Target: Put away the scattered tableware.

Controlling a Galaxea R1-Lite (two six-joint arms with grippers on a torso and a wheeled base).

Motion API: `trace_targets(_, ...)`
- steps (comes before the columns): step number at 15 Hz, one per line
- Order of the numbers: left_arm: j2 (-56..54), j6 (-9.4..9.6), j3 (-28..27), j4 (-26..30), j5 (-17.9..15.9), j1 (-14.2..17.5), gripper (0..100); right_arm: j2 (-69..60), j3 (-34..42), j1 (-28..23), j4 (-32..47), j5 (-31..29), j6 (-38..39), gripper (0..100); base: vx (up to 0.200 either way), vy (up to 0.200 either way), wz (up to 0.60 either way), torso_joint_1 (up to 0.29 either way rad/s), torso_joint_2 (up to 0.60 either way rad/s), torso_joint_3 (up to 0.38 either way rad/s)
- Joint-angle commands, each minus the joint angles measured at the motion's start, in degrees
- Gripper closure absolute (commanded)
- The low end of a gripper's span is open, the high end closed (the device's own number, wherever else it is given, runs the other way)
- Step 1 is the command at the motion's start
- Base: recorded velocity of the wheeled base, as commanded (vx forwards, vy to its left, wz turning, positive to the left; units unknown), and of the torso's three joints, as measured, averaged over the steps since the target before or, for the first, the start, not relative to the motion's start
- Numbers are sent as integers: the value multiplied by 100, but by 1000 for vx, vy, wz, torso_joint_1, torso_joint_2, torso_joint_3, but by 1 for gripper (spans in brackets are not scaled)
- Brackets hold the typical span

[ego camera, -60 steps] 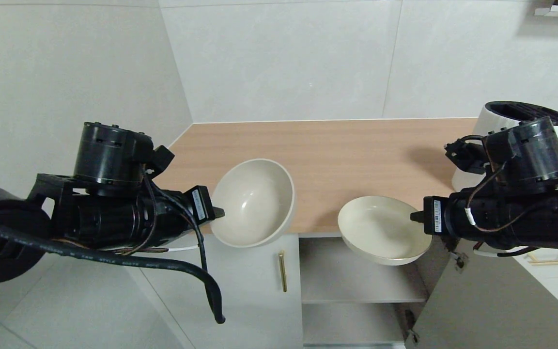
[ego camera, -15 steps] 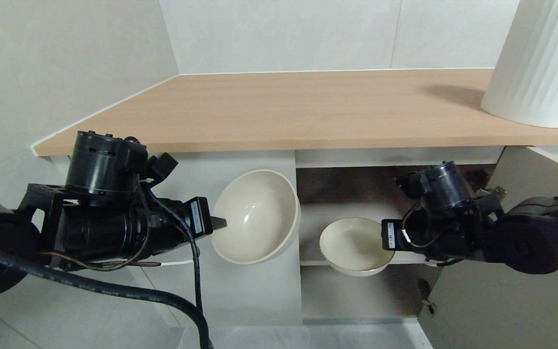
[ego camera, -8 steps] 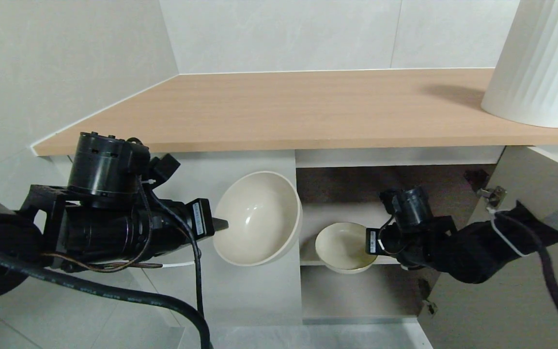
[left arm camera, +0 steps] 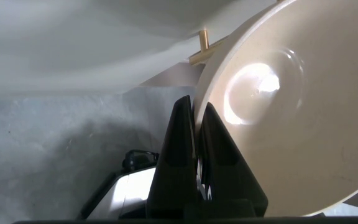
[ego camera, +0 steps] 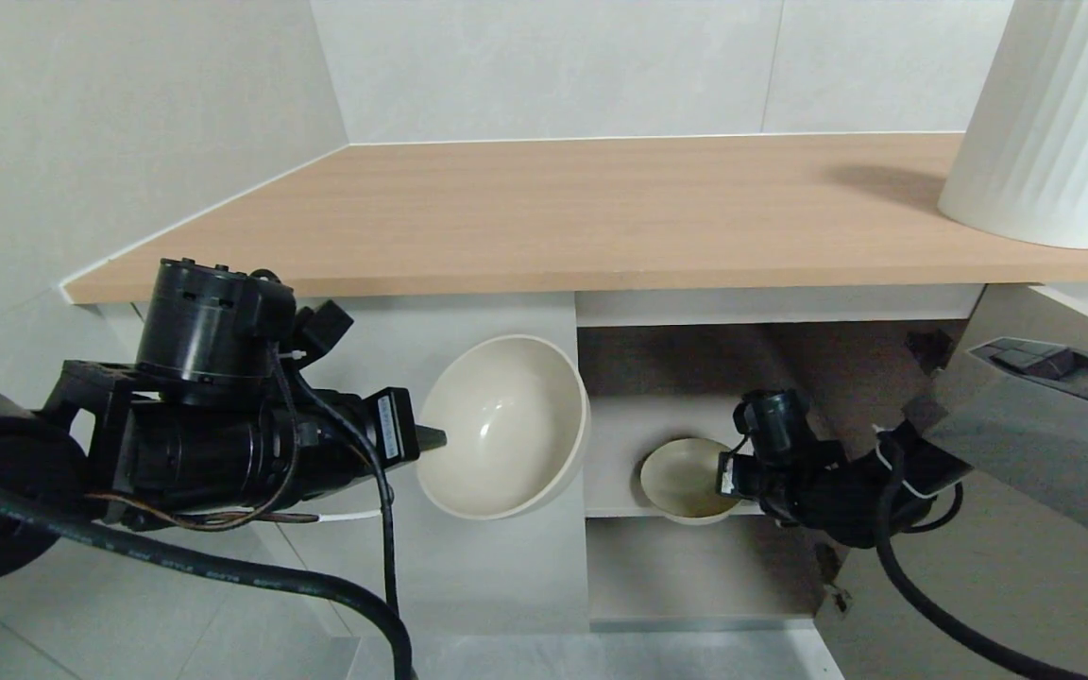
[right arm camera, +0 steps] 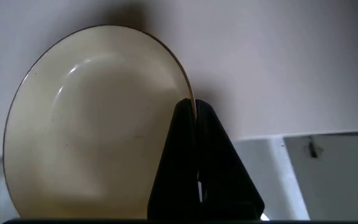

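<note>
A deep cream bowl (ego camera: pixel 504 427) hangs in front of the closed left cabinet door, tilted with its opening toward me; my left gripper (ego camera: pixel 429 436) is shut on its rim. The left wrist view shows the same bowl (left arm camera: pixel 291 106) with the left gripper (left arm camera: pixel 195 134) pinching its edge. A shallower cream plate-bowl (ego camera: pixel 684 477) sits inside the open cabinet over the middle shelf (ego camera: pixel 620 439), held at its rim by my right gripper (ego camera: pixel 723 474). In the right wrist view, the plate-bowl (right arm camera: pixel 98 118) is clamped by the right gripper (right arm camera: pixel 194 134); whether it rests on the shelf I cannot tell.
A wooden countertop (ego camera: pixel 601 208) runs above the cabinet, with a white ribbed container (ego camera: pixel 1045 123) at its right end. The open cabinet door (ego camera: pixel 1045 434) stands at the right. A brass handle (left arm camera: pixel 202 48) is on the closed left door. A lower shelf (ego camera: pixel 695 576) lies below.
The right arm has pushed the plate-bowl deeper into the open cabinet over the last second. The left arm holds the deep bowl almost still. Earlier the head camera dropped from above the counter.
</note>
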Motion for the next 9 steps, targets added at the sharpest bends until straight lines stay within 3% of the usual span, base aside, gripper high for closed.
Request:
trace_targets(1, 32, -3, 0, -2, 1, -1, 100, 301, -220, -80, -3, -76, -1, 100, 0, 0, 0, 0, 0, 0)
trace_targets(9, 102, -3, -9, -10, 1, -1, 100, 696, -765, -212, -143, -744, 25, 100, 0, 0, 0, 0, 0, 0)
